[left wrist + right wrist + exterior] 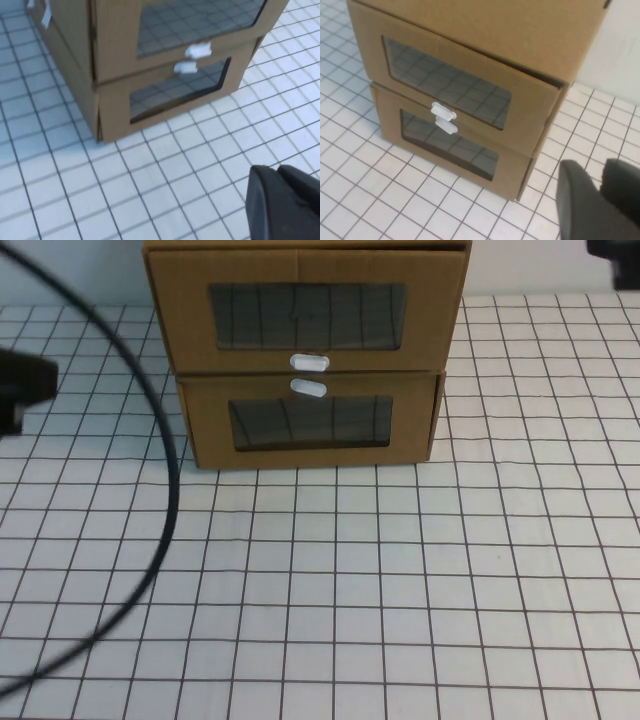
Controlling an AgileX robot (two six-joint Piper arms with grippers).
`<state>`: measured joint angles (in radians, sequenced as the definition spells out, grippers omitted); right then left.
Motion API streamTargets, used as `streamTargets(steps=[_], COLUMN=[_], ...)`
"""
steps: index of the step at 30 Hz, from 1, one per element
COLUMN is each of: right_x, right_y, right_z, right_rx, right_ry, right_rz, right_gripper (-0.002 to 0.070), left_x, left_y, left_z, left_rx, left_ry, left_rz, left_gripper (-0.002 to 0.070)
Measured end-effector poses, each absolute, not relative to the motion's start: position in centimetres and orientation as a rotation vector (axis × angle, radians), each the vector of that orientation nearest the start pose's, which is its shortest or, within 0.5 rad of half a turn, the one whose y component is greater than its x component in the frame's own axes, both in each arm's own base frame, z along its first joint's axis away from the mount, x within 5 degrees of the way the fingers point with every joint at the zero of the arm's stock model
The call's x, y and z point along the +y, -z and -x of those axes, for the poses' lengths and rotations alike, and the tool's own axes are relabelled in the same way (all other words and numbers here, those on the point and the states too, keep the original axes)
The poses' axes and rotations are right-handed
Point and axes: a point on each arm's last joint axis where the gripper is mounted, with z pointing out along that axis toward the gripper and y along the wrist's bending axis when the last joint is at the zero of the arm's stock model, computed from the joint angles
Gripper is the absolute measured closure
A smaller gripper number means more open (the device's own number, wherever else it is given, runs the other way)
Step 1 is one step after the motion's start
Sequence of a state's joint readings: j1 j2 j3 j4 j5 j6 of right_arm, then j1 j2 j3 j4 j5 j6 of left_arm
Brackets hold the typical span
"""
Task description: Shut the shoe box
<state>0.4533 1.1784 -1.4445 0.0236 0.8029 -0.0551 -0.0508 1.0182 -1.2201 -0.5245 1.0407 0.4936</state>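
Two brown cardboard boxes with clear front windows are stacked at the back of the table. The upper one is the shoe box (305,308), with its white pull tab (309,361) below its window. Its drawer front stands slightly out of the shell, with a gap along one side in the right wrist view (470,95). It also shows in the left wrist view (175,30). My left gripper (276,169) is shut and empty, over the table in front of the boxes and to their left. My right gripper (602,167) is shut and empty, off to the boxes' right.
The lower matching box (310,425) has its white tab (308,388) above its window. A black cable (165,490) curves across the left of the white gridded table (400,580). The left arm (22,385) shows at the left edge, the right arm (615,260) at the top right corner.
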Motion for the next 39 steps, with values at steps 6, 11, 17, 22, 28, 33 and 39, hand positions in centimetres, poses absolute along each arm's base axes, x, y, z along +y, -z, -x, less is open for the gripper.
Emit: streamTargets(steps=[6, 11, 17, 22, 28, 33, 39], right_x=[7.2, 4.9, 2.6, 1.6, 1.5, 1.5, 1.5], right_y=[-44.5, -41.5, -36.0, -32.0, -28.5, -28.1, -28.1], right_z=[-14.8, -10.0, -5.1, -3.0, -2.8, -2.9, -2.9], right_rx=[1.854, 1.752, 1.695, 1.667, 1.7, 1.71, 1.71], right_ry=[-0.276, -0.296, -0.324, -0.328, -0.321, -0.32, -0.32], right_rz=[0.473, 0.443, 0.42, 0.414, 0.422, 0.425, 0.424], right_gripper=[0.058, 0.058, 0.0581, 0.058, 0.0581, 0.0581, 0.058], left_x=[-4.3, -4.0, -3.9, -4.1, -3.6, -3.4, -3.4], left_y=[-37.4, -34.3, -32.7, -33.0, -33.4, -33.2, -33.2], left_z=[-12.4, -9.1, -5.6, -2.3, -0.4, -0.5, -0.5], left_rx=[2.126, 2.106, 1.989, 1.831, 1.692, 1.696, 1.699], left_ry=[0.384, 0.388, 0.407, 0.433, 0.367, 0.322, 0.322], left_rz=[-0.464, -0.414, -0.38, -0.38, -0.366, -0.369, -0.367], left_gripper=[0.068, 0.068, 0.068, 0.068, 0.068, 0.068, 0.068])
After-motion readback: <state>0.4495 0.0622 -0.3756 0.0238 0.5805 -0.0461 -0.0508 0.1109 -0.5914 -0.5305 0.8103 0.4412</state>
